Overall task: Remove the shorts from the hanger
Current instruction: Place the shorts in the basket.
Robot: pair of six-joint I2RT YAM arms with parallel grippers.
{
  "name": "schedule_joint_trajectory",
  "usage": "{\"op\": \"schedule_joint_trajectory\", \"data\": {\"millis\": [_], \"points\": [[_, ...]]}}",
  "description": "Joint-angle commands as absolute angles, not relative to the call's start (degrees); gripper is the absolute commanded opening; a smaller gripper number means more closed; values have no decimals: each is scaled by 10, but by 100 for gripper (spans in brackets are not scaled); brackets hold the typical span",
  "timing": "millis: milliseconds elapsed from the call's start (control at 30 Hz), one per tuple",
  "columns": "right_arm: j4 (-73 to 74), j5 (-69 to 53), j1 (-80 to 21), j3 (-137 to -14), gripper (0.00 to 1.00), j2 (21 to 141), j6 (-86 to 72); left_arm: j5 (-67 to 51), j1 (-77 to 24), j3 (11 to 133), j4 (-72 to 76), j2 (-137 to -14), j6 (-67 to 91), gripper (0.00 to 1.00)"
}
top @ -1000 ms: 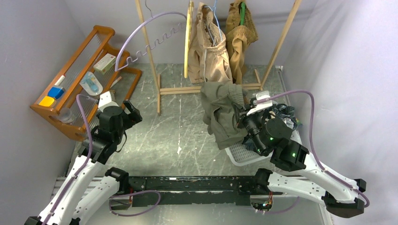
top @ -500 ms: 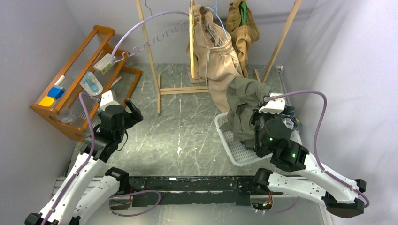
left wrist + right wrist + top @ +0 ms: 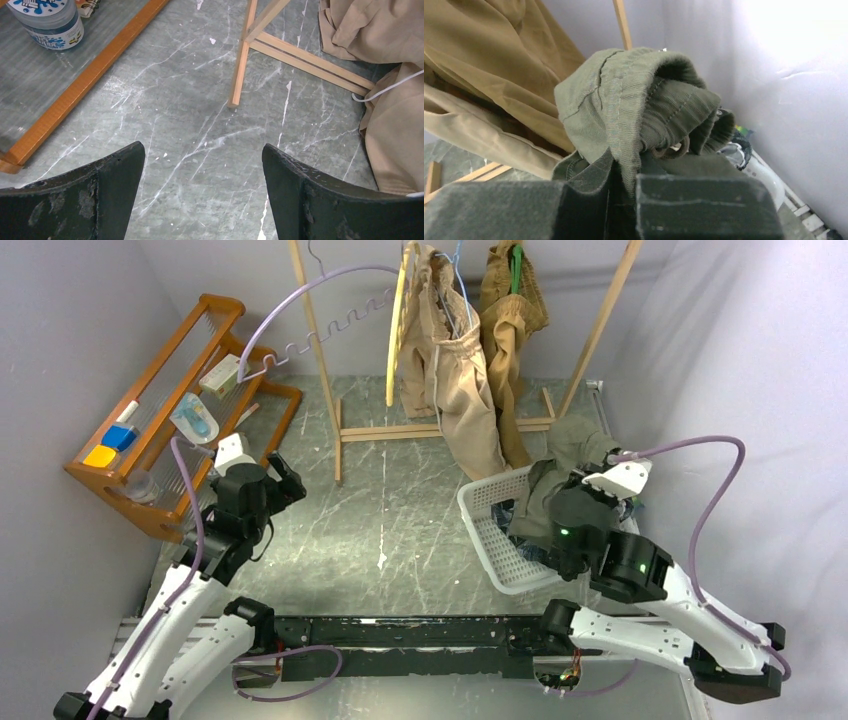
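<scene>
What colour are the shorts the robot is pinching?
The shorts are olive green, seen best in the right wrist view.

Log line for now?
right end effector: shut on olive shorts, over basket | left end effector: open | beige shorts, tan shorts: hanging

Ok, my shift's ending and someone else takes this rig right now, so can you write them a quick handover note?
Left gripper: open, empty, above the grey marbled table beside the orange wooden shelf.
Right gripper: shut on the olive green shorts, bunched above the white plastic basket.
Done: the olive pair is off its hanger. A dark navy printed pair seems to lie in the basket, mostly hidden.
Left: drop the olive pair into the basket, then take the light beige shorts and the tan-brown shorts off their hangers on the wooden rack.
</scene>
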State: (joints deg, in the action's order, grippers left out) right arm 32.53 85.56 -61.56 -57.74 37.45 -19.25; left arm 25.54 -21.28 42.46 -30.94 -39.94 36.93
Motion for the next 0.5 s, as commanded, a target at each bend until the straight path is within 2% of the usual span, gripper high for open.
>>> {"op": "schedule_joint_trajectory", "data": {"millis": [0,100,167,200,233,300,467], "points": [[685,874,-612,-635,0,434,-637,244,-214,424,-283,-403,379,91],[694,848,-575,-617,0,486,-670,232,-214,422,-264,-410,372,91],[783,837,-534,-601,0,519,-797,228,-214,432,-262,-421,366,90],[764,824,-510,-586,0,525,-793,225,-214,438,-265,-427,366,90],[722,804,-488,-579,0,528,-763,223,-214,442,-269,-432,365,90],[564,754,-453,-537,0,528,-589,219,-214,445,-274,-437,367,90],[384,620,-320,-446,0,509,-462,214,-214,437,-280,-424,374,90]]}}
